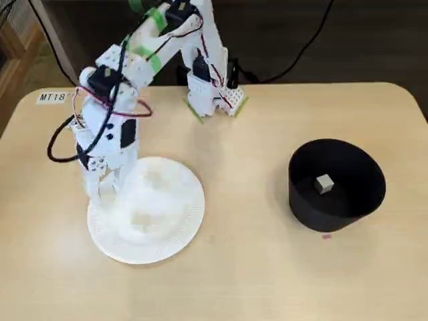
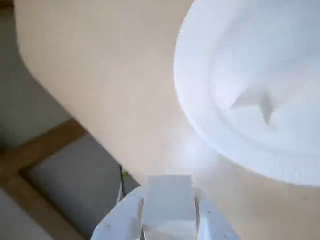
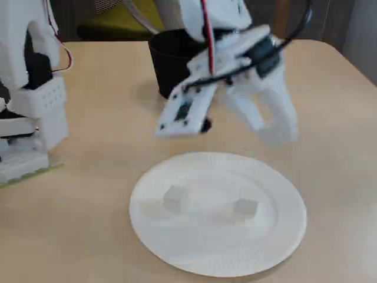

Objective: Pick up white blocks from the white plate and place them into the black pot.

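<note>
Since one white block [image 1: 324,183] already sits on the floor of the black pot [image 1: 364,200], the task reads as partly done. Second block [image 2: 168,203] is clamped between the end effector [image 2: 169,210] fingers in the wrist view: jaws closed to block width, touching both side faces. So this looks like the carry phase for block two, my judgement.

Landmark = white plate [image 1: 107,237]:
- End effector [image 3: 268,127] hangs above the plate's left rim in a fixed view [image 1: 107,180], raised off the plate; the other fixed view confirms it is up in the air behind the plate.
- Two blocks are on the plate, both inside the flat centre: one left of centre [image 3: 174,197], one right of centre [image 3: 246,207], well apart from each other. They wash out against the white, so the count is hard to confirm; I see no third.
- Pot stands on the table [image 1: 254,281] well to the right of the plate in the first fixed view, apart from it.

Left, as I judge it: drop the held block in the pot, then fetch the two on the plate.

Orientation: blocks are cubes, no long axis. Held one sits square in the jaws, flat face toward the wrist camera. The one in the pot is rotated slightly, a corner toward the plate side.
</note>
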Controlling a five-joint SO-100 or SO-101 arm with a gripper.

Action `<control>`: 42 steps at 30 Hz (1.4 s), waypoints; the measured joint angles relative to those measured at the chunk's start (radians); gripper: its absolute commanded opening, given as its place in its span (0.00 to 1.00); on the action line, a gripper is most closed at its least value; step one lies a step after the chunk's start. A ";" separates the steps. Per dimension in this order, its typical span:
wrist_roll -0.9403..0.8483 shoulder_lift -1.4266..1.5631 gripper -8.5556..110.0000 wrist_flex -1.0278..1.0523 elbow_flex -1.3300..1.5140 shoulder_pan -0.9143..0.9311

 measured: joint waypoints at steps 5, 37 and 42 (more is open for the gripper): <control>-0.035 0.161 0.05 0.026 0.000 -0.348; -0.163 0.238 0.22 -0.029 0.210 -0.951; -0.172 0.238 0.05 0.029 0.210 -0.927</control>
